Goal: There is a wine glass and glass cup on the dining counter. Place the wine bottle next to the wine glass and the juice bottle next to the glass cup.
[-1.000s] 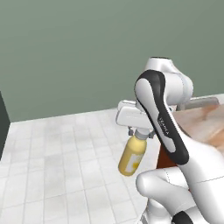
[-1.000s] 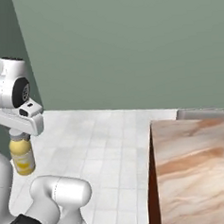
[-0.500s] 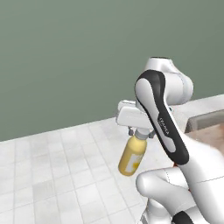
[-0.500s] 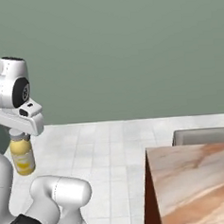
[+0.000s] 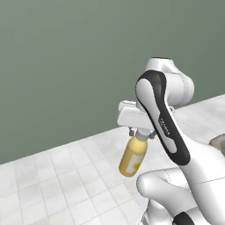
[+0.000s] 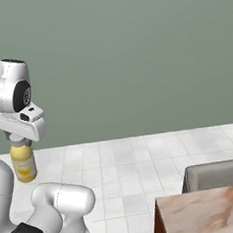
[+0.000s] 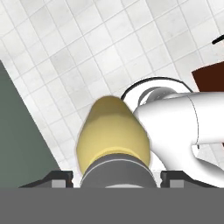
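The juice bottle (image 5: 133,157) is a plump yellow bottle that hangs neck-up above the white tiled floor, in front of the arm. My gripper (image 5: 141,134) is shut on its grey cap. From the other side, the juice bottle (image 6: 23,162) hangs under the gripper (image 6: 20,141) at the far left. In the hand view the juice bottle (image 7: 113,135) swells out between the dark fingertips (image 7: 57,178). A corner of the dining counter (image 6: 209,213) with its veined marble top lies at the lower right. The wine glass, glass cup and wine bottle are out of view.
A flat grey block (image 6: 213,174) stands just behind the dining counter's corner. A grey-green wall (image 6: 134,58) runs across the back. White floor tiles (image 6: 131,161) stretch between the wall and the robot's base.
The whole picture has shifted in both base views, so the base has moved: the counter has slid toward the lower right. The arm and the held bottle keep the same pose.
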Motion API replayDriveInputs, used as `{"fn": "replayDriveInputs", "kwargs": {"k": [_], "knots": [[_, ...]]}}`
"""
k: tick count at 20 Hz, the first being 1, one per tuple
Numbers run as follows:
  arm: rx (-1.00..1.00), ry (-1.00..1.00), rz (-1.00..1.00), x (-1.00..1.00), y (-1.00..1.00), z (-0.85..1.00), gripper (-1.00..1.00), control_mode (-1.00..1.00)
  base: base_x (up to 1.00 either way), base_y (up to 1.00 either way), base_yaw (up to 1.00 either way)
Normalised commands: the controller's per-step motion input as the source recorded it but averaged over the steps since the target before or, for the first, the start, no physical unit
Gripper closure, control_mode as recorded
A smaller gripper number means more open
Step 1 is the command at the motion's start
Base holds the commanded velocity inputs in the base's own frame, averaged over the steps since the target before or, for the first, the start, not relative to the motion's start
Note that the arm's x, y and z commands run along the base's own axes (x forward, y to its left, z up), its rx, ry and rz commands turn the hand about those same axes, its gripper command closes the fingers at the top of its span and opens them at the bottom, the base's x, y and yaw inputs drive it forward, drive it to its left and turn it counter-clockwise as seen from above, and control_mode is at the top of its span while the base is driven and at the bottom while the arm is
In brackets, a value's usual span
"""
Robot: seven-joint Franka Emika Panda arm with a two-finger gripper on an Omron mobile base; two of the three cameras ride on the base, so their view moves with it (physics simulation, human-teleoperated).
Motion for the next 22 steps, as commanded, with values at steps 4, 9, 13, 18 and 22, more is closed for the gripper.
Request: {"fn": "replayDriveInputs", "kwargs": {"k": [4, 9, 13, 18, 22], "knots": [[0.00, 0.00, 0.00, 0.00, 0.00, 0.00, 1.00, 1.00, 0.86, 0.35, -0.27], [0.00, 0.00, 0.00, 0.00, 0.00, 0.00, 1.00, 1.00, 0.85, 0.34, -0.28], [0.00, 0.00, 0.00, 0.00, 0.00, 0.00, 1.00, 1.00, 0.81, 0.33, -0.32], [0.00, 0.00, 0.00, 0.00, 0.00, 0.00, 1.00, 1.00, 0.73, 0.32, -0.39], [0.00, 0.00, 0.00, 0.00, 0.00, 0.00, 1.00, 1.00, 0.67, 0.24, -0.43]]}}
